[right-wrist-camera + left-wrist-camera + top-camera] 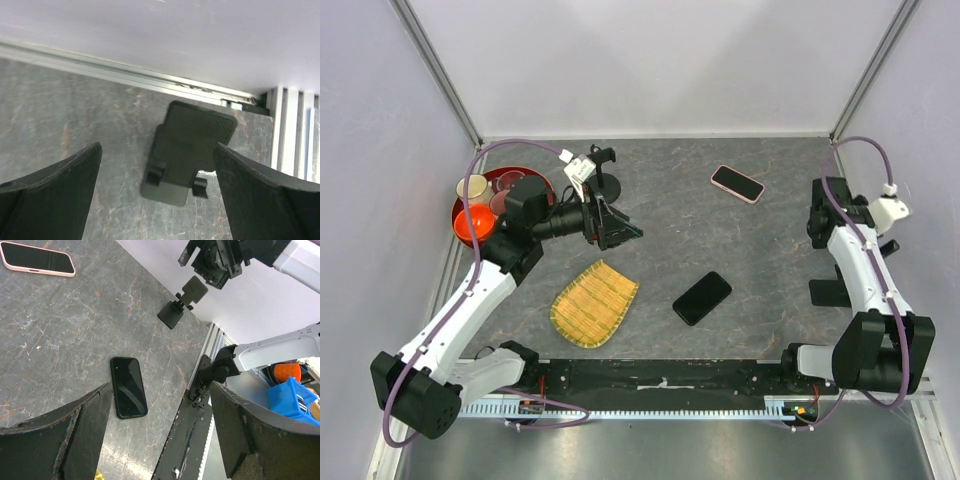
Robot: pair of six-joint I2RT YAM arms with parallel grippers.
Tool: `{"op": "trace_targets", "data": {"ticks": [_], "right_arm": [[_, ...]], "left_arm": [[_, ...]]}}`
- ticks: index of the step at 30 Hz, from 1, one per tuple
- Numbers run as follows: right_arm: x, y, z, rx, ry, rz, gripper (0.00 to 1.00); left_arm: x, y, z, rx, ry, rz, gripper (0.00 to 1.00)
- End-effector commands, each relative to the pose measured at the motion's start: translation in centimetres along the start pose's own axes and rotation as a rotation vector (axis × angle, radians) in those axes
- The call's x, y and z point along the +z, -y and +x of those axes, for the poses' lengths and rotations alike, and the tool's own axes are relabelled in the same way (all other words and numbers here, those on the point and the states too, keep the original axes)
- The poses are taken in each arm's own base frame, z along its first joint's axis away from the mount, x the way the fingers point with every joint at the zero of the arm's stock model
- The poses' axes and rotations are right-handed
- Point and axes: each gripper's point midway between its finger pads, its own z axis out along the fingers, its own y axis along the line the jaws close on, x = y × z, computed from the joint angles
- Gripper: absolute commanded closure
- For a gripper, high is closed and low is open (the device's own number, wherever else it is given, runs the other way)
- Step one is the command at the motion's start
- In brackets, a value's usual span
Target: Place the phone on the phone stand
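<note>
- At the far side of the table (670, 230), right of centre, the phone (737, 183) lies flat and screen-up, with nothing touching it.
- The stand (605, 172) is upright at the far side, left of centre, its clamp empty and well apart from the phone.
- The left gripper (618, 230) hangs just beside the stand, fingers spread wide with nothing between them. Its wrist view looks across at the black phone (129, 386), which is not the one wanted.
- The right gripper (157, 147) is also released and empty. It hovers over the folding stand (187, 150) at the right edge, which is not the task's stand.
- By the look of it, the task is at its first step: the reach for the phone, with no pickup made yet.
- The next move probably calls for one arm, likely the right as the nearer, to swing to the phone. It would need to set its fingers across the narrow width and come low enough to catch the thin edges.
- The carry would then go left to the clamp, and the left gripper may need to give room there.
</note>
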Motion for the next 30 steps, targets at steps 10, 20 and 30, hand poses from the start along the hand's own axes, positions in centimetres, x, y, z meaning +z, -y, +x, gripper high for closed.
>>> {"op": "trace_targets", "data": {"ticks": [10,20,30], "right_arm": [[-17.8,-8.9,8.4,-0.54,-0.017,-0.66,0.02],[-25.7,-5.8,22.1,-0.535,-0.599,-0.915,0.02],[-24.9,-4.0,26.6,-0.44,-0.795,-0.678,0.02]], "left_arm": [[0.4,-0.3,0.1,-0.008,-0.006,0.002,0.16],[0.2,1.4,-2.1,-0.04,0.015,0.005,0.16],[0.3,-1.0,-2.2,0.043,0.032,-0.083,0.16]]}}
